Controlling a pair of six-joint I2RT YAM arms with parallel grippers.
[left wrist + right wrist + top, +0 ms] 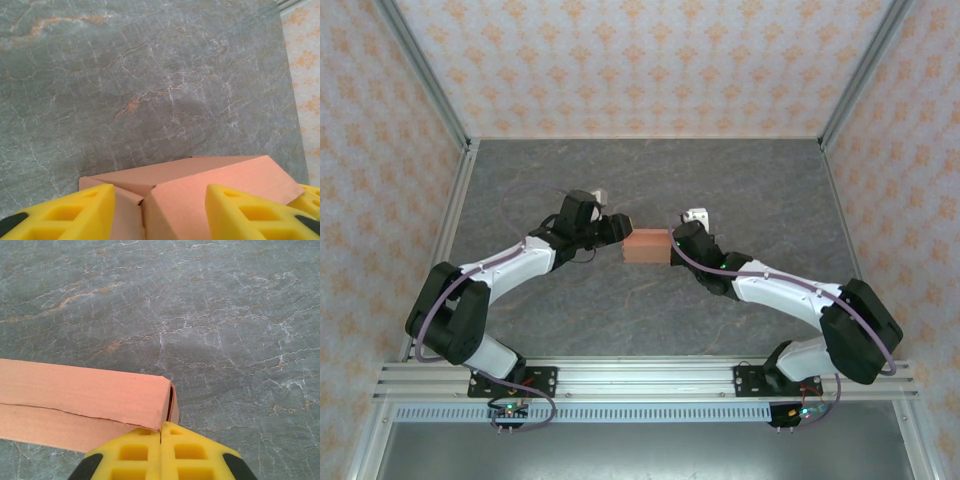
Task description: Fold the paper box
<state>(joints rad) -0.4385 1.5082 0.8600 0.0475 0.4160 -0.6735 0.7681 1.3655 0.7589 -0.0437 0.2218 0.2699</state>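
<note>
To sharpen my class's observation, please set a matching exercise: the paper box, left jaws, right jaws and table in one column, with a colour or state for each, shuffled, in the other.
Column one
1. paper box
2. left jaws
3. right jaws
4. table

Column two
A. shut tight, tips against the box's end
B. grey with marble veins
C. salmon-orange, lying between the two arms
D. apart, at the box's other end

Pairs: 1-C, 2-D, 3-A, 4-B

A grey, marble-veined table [720,185] carries the salmon paper box [645,246] near its middle.
</note>
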